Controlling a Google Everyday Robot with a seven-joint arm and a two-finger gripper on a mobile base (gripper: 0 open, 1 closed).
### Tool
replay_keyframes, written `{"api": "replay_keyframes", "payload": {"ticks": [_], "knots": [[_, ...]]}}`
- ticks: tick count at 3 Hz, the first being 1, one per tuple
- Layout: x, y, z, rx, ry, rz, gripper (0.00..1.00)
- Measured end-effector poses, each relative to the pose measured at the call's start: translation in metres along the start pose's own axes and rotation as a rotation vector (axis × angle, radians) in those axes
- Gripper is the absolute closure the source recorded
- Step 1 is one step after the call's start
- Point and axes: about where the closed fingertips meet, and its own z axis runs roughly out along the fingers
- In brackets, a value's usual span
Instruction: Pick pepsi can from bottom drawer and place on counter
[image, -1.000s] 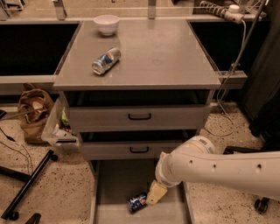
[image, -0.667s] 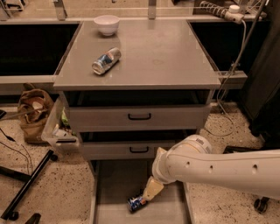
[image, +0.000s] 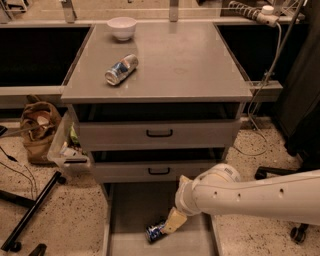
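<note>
The pepsi can (image: 155, 231) lies on its side on the bare floor of the open bottom drawer (image: 131, 210), near the front middle. My gripper (image: 171, 223) reaches down into the drawer from the right at the end of a white arm (image: 250, 195). Its tan fingers (image: 175, 219) rest against the can's right end. The counter (image: 170, 60) is the broad grey top of the cabinet above.
A paler silver-white can (image: 121, 69) lies on its side on the counter's left half. A white bowl (image: 122, 27) stands at its back left. Two closed drawers with black handles (image: 159, 133) sit above the open one. A bag (image: 39, 127), bin and cables crowd the floor at left.
My arm and gripper have shifted a little left and down in the drawer, still open at the pepsi can's right end. The can has barely moved.
</note>
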Motion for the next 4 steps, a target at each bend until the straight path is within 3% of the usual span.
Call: {"api": "replay_keyframes", "payload": {"ticks": [1,2,3,4], "knots": [[0.021,0.005,0.057,-0.03,-0.089,0.042,0.0],[0.039,0.024,0.116,-0.082,-0.147,0.102,0.0],[0.052,0.053,0.156,-0.146,-0.16,0.147,0.0],[0.052,0.053,0.156,-0.146,-0.16,0.147,0.0]]}}
